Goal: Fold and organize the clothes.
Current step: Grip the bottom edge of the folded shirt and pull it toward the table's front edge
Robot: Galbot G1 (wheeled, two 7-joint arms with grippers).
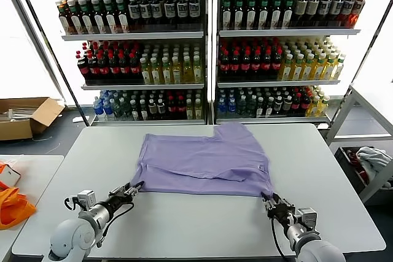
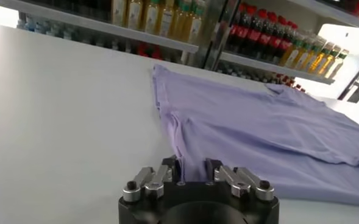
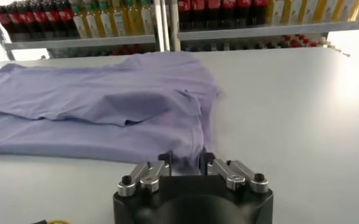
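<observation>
L gripper (image 1: 136, 186) + R gripper (image 1: 268, 200) on T-shirt (image 1: 202, 159) hem

White desk (image 1: 202, 225) up front, bottle-packed shelves (image 1: 209, 35) behind, open cardboard box (image 1: 24, 118) off left, orange cloth (image 1: 12, 207) on a side table (image 1: 31, 170).

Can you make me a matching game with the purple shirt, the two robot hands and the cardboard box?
Things:
1. T-shirt
2. left gripper
3. right gripper
4. cardboard box

Places:
A. on the floor, beyond the table's left end
B. at the shirt's near left corner
C. spread on the white table
D. at the shirt's near right corner

Pairs: 1-C, 2-B, 3-D, 4-A
</observation>
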